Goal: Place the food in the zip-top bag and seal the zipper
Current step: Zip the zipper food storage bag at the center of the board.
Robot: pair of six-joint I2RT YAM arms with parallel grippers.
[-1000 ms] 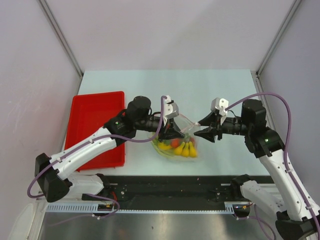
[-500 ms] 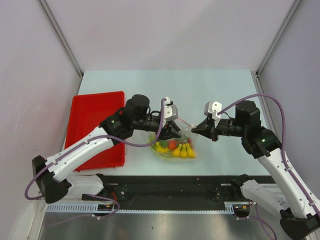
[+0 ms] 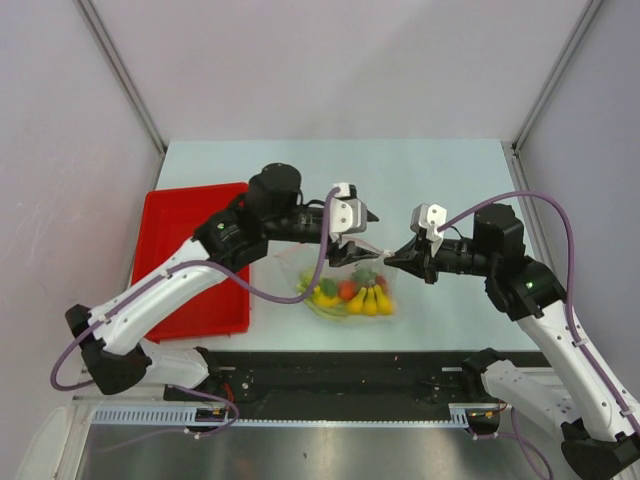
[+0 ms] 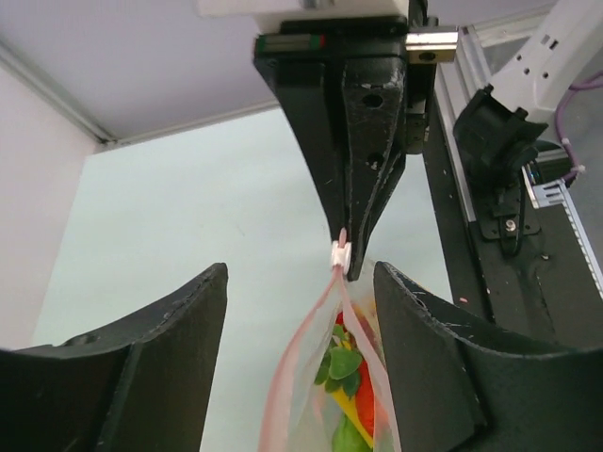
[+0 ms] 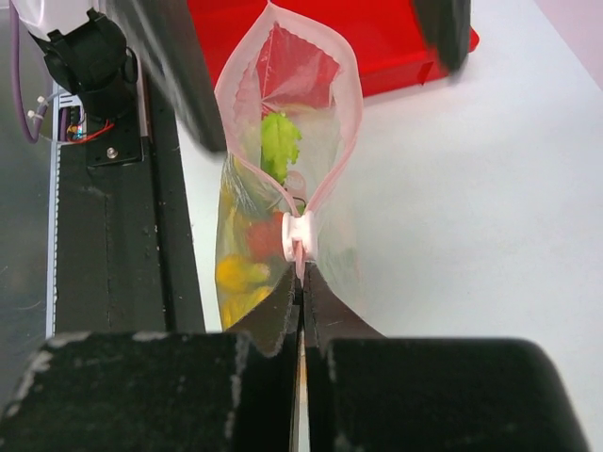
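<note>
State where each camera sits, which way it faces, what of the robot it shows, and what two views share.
Top external: above and behind the bases, looking down at the table; left arm and right arm show.
Left wrist: on its arm, facing the right hand; the open left hand flanks the zipper.
Right wrist: on its arm, facing the red tray; its shut hand pinches the zipper.
Shared: both wrist views show the bag of food.

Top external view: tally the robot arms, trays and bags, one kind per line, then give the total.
robot arms: 2 (left arm, right arm)
red tray: 1
zip-top bag: 1
Total: 4
</note>
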